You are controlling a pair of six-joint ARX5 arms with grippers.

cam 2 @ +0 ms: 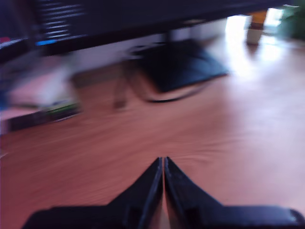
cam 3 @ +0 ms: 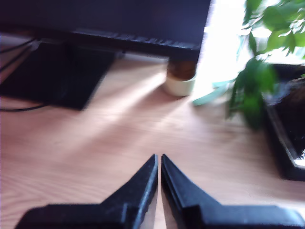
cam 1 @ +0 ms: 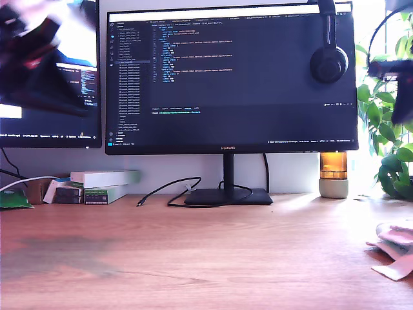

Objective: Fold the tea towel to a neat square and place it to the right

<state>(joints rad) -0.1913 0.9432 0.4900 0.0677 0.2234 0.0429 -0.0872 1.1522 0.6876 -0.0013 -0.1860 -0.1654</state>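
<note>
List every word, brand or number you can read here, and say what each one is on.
"HUAWEI": on the bottom bezel of the centre monitor.
Code lines on that monitor's screen: too small to read.
Text on the second monitor, at the exterior view's left: blurred.
Print on the boxes below it: unreadable.

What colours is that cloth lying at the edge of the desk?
The tea towel looks pale pink and white, seen best at the exterior view's right edge; only part shows.

2 monitors stand on the desk (cam 1: pixel 206 258): the large monitor (cam 1: pixel 231 77) and a second monitor (cam 1: pixel 48 71) beside it. 1 pair of headphones (cam 1: pixel 328 58) hangs on the large monitor. Near its base: 1 cable (cam 1: pixel 164 192), 1 lamp (cam 1: pixel 333 174), 1 plant (cam 1: pixel 387 129), 1 tea towel (cam 1: pixel 395 248).
</note>
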